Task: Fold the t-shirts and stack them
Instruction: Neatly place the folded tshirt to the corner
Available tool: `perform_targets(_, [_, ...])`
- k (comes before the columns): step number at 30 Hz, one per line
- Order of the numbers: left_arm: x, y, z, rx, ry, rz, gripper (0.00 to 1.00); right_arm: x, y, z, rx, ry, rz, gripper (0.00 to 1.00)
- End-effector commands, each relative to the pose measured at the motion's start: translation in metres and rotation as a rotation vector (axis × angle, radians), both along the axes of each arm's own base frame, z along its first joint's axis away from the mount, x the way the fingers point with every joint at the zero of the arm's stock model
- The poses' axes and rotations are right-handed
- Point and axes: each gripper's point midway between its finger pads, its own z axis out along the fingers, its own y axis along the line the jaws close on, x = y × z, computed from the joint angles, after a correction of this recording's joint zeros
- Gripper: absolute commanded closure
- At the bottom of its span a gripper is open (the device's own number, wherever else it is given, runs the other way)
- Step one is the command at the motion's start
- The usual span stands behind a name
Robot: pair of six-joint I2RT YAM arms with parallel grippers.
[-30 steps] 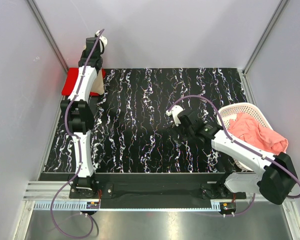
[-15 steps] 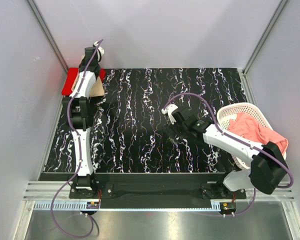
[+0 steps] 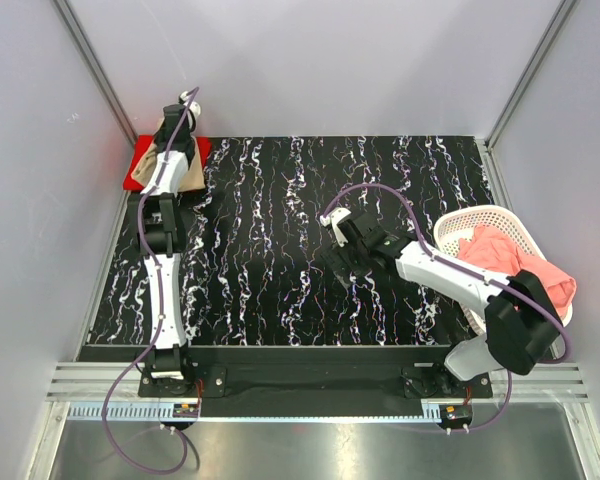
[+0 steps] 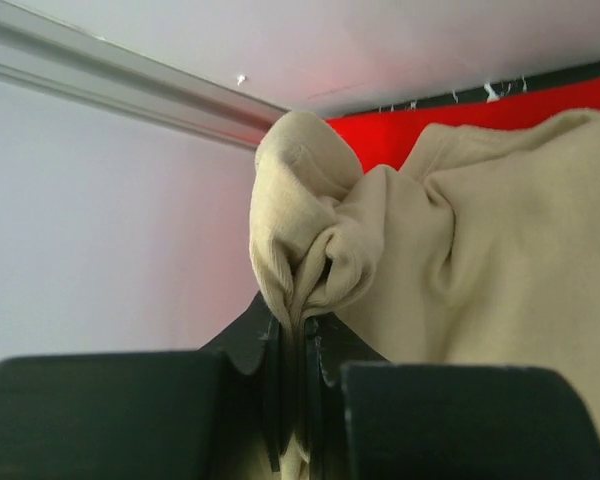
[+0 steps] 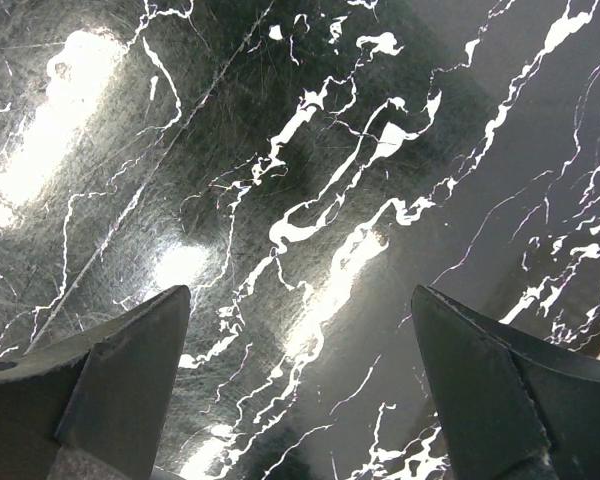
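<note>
Left gripper (image 4: 300, 328) clamps a bunched fold of the tan t-shirt (image 4: 480, 230), atop the red t-shirt (image 4: 375, 140) at the far-left corner of the table (image 3: 280, 250). Right gripper (image 5: 300, 330) hangs over mid-table, fingers spread wide. The pink t-shirt (image 3: 500, 255) lies at the right edge.

Tee stack (image 3: 188, 176) far-L; tee (image 3: 502, 258) in basket (image 3: 477, 213) R

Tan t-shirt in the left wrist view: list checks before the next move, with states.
1. The left gripper pinches the tan t-shirt: ok, shut on a bunched fold.
2. The tan t-shirt lies over the red t-shirt: ok, far left corner.
3. The tan t-shirt lies flat: not ok, bunched up in the gripper.
4. The right gripper is free: ok, open, empty above the table.
5. The salmon-pink t-shirt is folded: not ok, heaped in the white basket.
</note>
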Motion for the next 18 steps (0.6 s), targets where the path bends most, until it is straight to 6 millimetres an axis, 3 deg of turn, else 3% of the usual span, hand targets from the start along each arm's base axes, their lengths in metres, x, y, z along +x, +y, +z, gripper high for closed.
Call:
perform_targets(1, [0.027,-0.004,0.052,-0.019,-0.207,-0.059,1.0,0.008,0.011,0.01,0.058,-0.009,-0.016,0.0])
perform_targets(8, [0.042,-0.003,0.046,-0.083,-0.277,-0.125,1.0,0.006,0.012,0.006,0.07,0.008,-0.028,0.0])
perform_targets(14, [0.039,0.011,0.032,-0.095,-0.258,-0.105,0.99,0.003,0.012,0.003,0.073,0.014,-0.027,0.0])
perform_targets(17, [0.039,0.02,0.037,-0.111,-0.293,-0.086,0.9,0.001,0.011,0.001,0.072,0.023,-0.028,0.0])
perform_targets(18, [0.039,0.022,0.038,-0.111,-0.304,-0.077,0.83,0.0,0.011,0.0,0.073,0.027,-0.024,0.0])
